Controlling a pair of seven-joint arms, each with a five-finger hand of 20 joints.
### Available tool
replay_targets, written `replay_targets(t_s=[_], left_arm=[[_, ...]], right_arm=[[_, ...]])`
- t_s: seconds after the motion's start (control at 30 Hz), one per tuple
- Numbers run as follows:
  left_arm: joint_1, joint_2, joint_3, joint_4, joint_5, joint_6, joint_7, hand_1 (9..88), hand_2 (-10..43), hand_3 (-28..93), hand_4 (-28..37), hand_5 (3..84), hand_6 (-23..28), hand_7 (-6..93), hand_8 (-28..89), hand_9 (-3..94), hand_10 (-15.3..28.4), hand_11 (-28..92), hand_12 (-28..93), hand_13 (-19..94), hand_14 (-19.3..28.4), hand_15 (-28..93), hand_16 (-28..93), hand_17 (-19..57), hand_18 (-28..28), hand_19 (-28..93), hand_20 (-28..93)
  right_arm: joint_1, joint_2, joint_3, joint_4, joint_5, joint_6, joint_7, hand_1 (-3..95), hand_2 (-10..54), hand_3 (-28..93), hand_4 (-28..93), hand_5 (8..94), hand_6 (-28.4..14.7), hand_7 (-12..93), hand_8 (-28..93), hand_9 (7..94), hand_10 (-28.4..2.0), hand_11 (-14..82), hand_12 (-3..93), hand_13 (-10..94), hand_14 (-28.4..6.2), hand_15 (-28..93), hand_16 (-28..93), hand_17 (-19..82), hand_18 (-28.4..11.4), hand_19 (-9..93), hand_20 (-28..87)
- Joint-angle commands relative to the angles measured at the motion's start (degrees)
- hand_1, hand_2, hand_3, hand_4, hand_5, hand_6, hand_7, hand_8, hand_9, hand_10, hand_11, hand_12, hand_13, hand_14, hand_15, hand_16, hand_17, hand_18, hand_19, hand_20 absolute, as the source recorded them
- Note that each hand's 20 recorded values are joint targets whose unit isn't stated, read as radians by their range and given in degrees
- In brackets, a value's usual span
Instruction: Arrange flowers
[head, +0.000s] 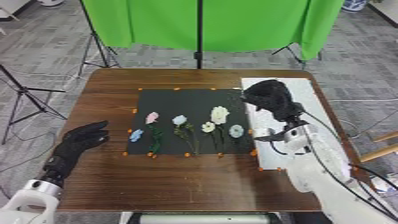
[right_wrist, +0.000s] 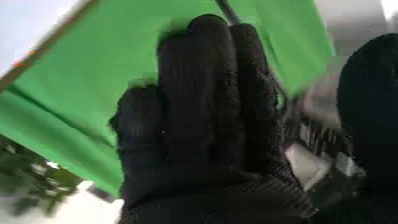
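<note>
Flowers (head: 219, 114) lie side by side on a black mat (head: 164, 100) atop a brown wooden desk (head: 151, 185), most with their blooms toward the far edge and stems pointing back toward the robot. A pink flower (head: 152, 117) and a pale blue flower (head: 179, 120) are among them, the loose spacing likely meant to let each stem be lifted without snagging its neighbor. Orange marks (head: 177, 89) dot the mat's border, perhaps to fix its position. At right, the robot's right hand (head: 269, 96) is poised above a white panel (head: 306, 92), its fingers (right_wrist: 200, 90) straight and close together, the thumb (right_wrist: 371, 95) set well apart and no flower visible in its grasp. The left hand (head: 82, 140), open and relaxed, is beside the mat, touching no flower.
</note>
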Motion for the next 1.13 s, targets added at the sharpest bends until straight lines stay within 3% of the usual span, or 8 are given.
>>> replay_targets(t_s=[0.03,0.1,0.27,0.4,0.6,0.7,0.77,1.13], left_arm=[[0.0,-0.26,0.55,-1.08,-0.83,1.86,2.83,37.2,-9.5,64,-9.5,43.3,5.0,11.3,-6,43.3,13.2,19,12,37,17.6,20,-1,7.9,13.2,8,18],[-0.2,-0.13,0.67,-1.35,-1.26,1.82,3.31,37.2,-9.5,65,-9.6,43.5,5.0,11.5,-6,43.5,13.2,19,11,37,17.3,19,-1,8.2,13.0,8,18],[-0.1,-1.03,1.14,-2.27,-1.58,2.18,4.68,36.8,-9.5,65,-9.7,43.7,5.1,11.5,-6,43.7,13.3,19,11,37,17.1,18,-1,8.9,12.4,8,18],[-0.6,-2.02,1.83,-3.03,-1.1,1.64,5.31,36.6,-9.5,65,-10.0,44.0,5.2,11.4,-6,43.8,13.4,19,11,37,17.1,18,-1,9.2,12.3,8,18],[-1.8,-3.54,2.56,-4.0,-0.07,0.81,5.34,36.3,-9.3,65,-10.2,44.1,5.2,11.5,-6,43.9,13.3,19,11,37,17.0,18,-1,9.3,12.3,8,18],[-2.6,-4.61,1.84,-4.53,2.47,-0.39,4.55,36.0,-8.9,65,-10.3,44.2,5.2,11.5,-6,44.1,13.4,19,11,37,17.1,18,-1,9.3,12.4,8,19],[-2.8,-5.15,1.68,-4.85,3.51,0.24,4.51,35.8,-8.7,65,-10.4,44.3,5.2,11.4,-6,44.1,13.4,19,11,37,17.2,18,-1,9.1,12.6,8,19],[-2.7,-7.01,1.24,-4.97,2.61,-0.58,3.63,35.5,-7.9,64,-10.9,44.5,5.2,11.2,-6,44.2,13.4,19,11,37,18.0,19,0,7.9,13.2,8,18]], right_arm=[[-15.3,-10.8,23.2,-4.5,48.1,-24.0,-4.5,21.2,-2.8,68,-15,60.8,-3.1,14,-7,60.8,-18.1,14.8,22.7,55,-17.6,34,26,25,-20.0,53,44],[-17.7,-13.6,25.7,-3.0,52.8,-28.7,-7.4,16.9,-1.3,69,-14,54.1,-3.9,10,-6,53.8,-18.8,9.1,20.8,48,-18.9,19,27,21,-19.2,35,36],[-23.1,-20.0,24.4,-2.7,56.2,-22.9,-18.6,8.7,-0.6,72,-14,37.4,-2.5,3,-5,35.8,-15.9,2.5,16.7,28,-18.4,5,26,13,-17.4,12,26],[-26.5,-23.7,24.0,-3.3,53.7,-18.5,-25.2,4.3,-3.7,76,-17,30.3,-0.2,4,-6,30.0,-14.6,0.7,12.3,18,-14.2,-3,19,6,-14.2,7,20],[-31.2,-22.8,26.2,-4.3,53.7,-20.6,-25.4,1.6,-6.0,78,-19,27.8,0.6,6,-7,28.8,-13.4,0.5,10.6,16,-12.2,-5,17,4,-13.5,6,18],[-32.1,-23.7,27.1,-4.5,50.2,-20.6,-25.6,1.9,-6.0,78,-19,28.7,0.5,6,-7,29.6,-13.6,1.0,10.4,17,-12.4,-5,16,5,-13.8,6,18],[-31.8,-24.3,26.7,-4.6,49.7,-19.8,-26.2,1.9,-6.0,78,-19,29.2,0.5,6,-7,30.2,-13.9,1.2,10.5,17,-12.4,-4,16,6,-14.1,6,18],[-33.4,-24.6,25.8,-4.6,52.5,-22.7,-24.1,1.7,-6.0,77,-20,36.5,-0.4,7,-7,36.5,-14.2,3.5,11.5,23,-14.3,2,17,9,-16.2,8,20]])
